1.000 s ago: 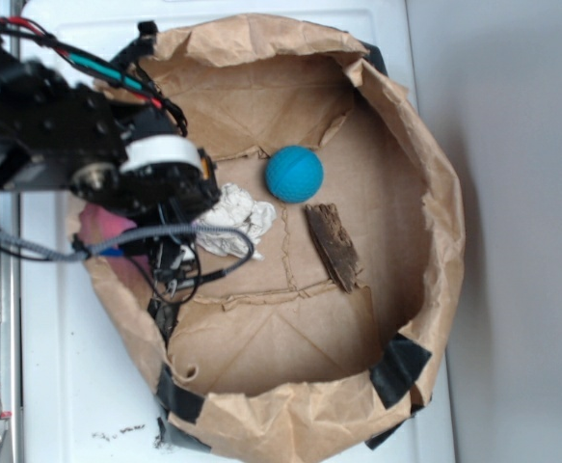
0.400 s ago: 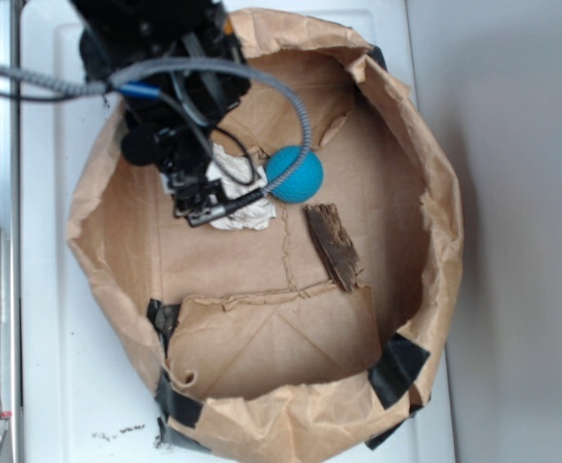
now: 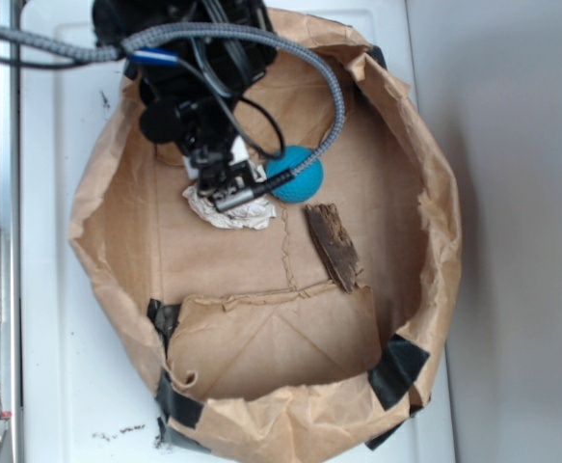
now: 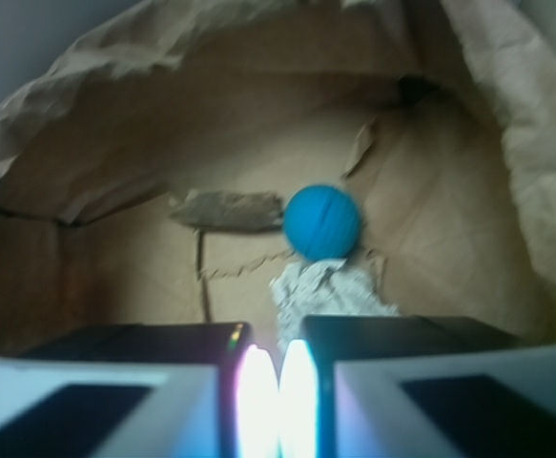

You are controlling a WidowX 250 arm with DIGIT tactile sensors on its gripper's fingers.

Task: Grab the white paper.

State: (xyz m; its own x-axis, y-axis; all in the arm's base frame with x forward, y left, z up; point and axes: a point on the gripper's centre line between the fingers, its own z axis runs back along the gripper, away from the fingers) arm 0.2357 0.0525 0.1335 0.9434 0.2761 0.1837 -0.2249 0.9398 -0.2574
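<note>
We are seeing the crumpled off-white wad of paper (image 3: 230,208) lying on the floor of the round brown paper-bag bin (image 3: 425,164), touching the teal ball (image 3: 298,177) on one side and sitting near the flat strip of dark brown bark (image 3: 333,247). Our black tool (image 3: 225,179) is hanging right over the wad's upper part, covering some of it, and in the wrist view its two fingers (image 4: 258,382) are showing pressed almost together with only a thin bright slit between them, the wad (image 4: 330,289) lying just beyond the tips, not pinched. The bin is resting on the white worktop (image 3: 59,386).
</note>
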